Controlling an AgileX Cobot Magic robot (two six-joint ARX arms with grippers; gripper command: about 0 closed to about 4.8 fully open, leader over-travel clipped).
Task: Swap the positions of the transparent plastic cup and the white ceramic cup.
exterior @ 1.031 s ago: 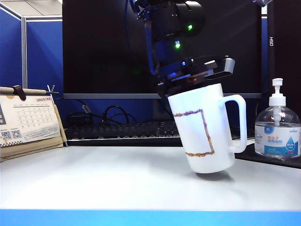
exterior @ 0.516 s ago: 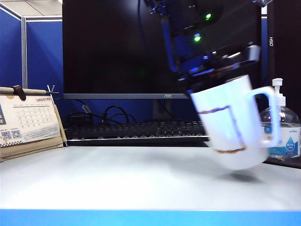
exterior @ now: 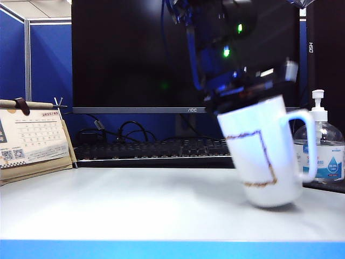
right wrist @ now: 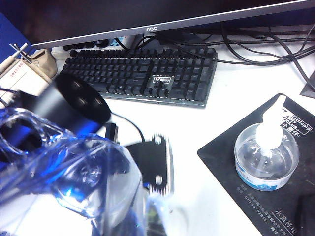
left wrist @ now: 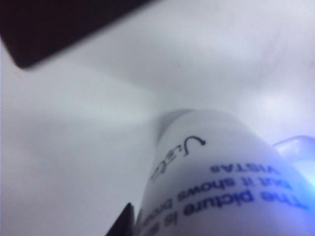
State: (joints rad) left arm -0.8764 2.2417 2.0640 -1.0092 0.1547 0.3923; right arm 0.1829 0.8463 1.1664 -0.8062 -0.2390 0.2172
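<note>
Mug (exterior: pixel 264 151) tilted just left of pump bottle (exterior: pixel 321 145), base near or on desk (exterior: pixel 118 205), pinched at rim by left gripper (exterior: pixel 253 91), jaws closed on it.
Rigid, heavy, glazed and likely slippery, breakable: best taken at rim or handle. Clear cup (right wrist: pixel 74 187) light, stiff, clamped in right gripper (right wrist: pixel 106 196) up above that bottle (right wrist: pixel 266 157). One mug, one cup, one bottle, one keyboard (right wrist: pixel 142 73).

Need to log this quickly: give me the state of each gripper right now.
Left gripper: shut on the white ceramic cup, tilted low over the table.
Right gripper: shut on the transparent plastic cup, held above the desk.
</note>
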